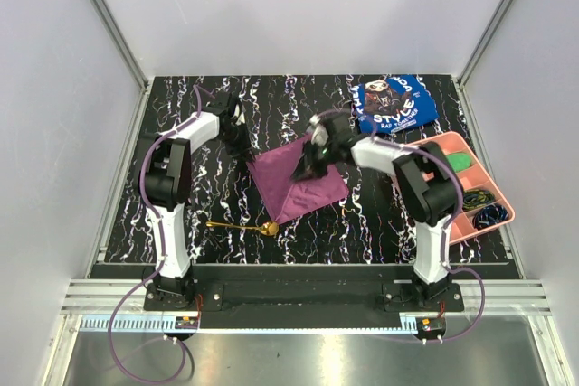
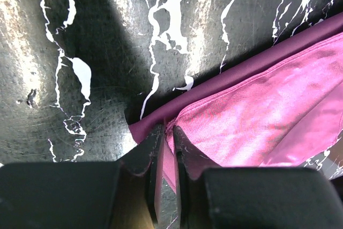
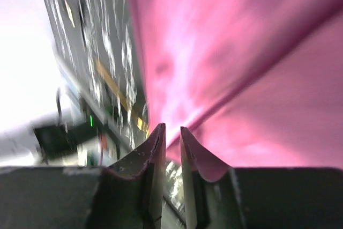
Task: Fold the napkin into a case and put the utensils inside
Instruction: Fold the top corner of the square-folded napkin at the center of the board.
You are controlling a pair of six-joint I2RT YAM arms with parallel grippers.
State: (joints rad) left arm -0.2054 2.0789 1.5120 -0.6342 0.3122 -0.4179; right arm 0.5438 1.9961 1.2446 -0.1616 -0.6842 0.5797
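Note:
The plum-purple napkin (image 1: 303,185) lies partly folded in the middle of the black marbled table, one flap folded over. My left gripper (image 1: 242,146) is at its far left corner; in the left wrist view the jaws (image 2: 167,130) are shut on that corner of the napkin (image 2: 257,116). My right gripper (image 1: 312,162) is over the napkin's far middle; in the right wrist view it (image 3: 171,130) is slightly open above a fold of the napkin (image 3: 241,52). The gold spoon (image 1: 242,225) lies on the table near the napkin's front corner, apart from both grippers.
A blue cloth with white lettering (image 1: 393,103) lies at the far right. A pink compartment tray (image 1: 503,215) holding small items stands at the right edge. White enclosure walls surround the table.

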